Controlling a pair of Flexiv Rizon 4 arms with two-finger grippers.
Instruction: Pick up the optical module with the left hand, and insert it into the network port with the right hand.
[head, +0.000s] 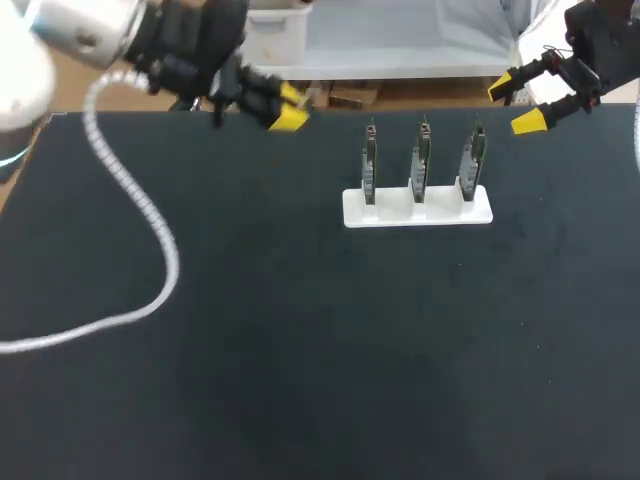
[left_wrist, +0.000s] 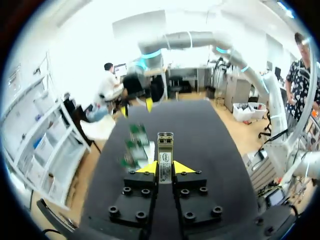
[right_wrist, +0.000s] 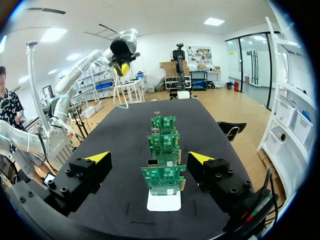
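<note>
Looking across the black table (head: 300, 350), I see a white stand (head: 418, 212) carrying three upright boards (head: 422, 160). My right gripper (head: 514, 105) hangs spread near one end of that row, much nearer it than my left gripper (left_wrist: 165, 169). The left gripper is well off past the other end, pinching the optical module (left_wrist: 165, 150). The module's long axis runs straight out ahead of it, with the free end toward the boards. I cannot make out the network ports, nor pick the module out from overhead.
</note>
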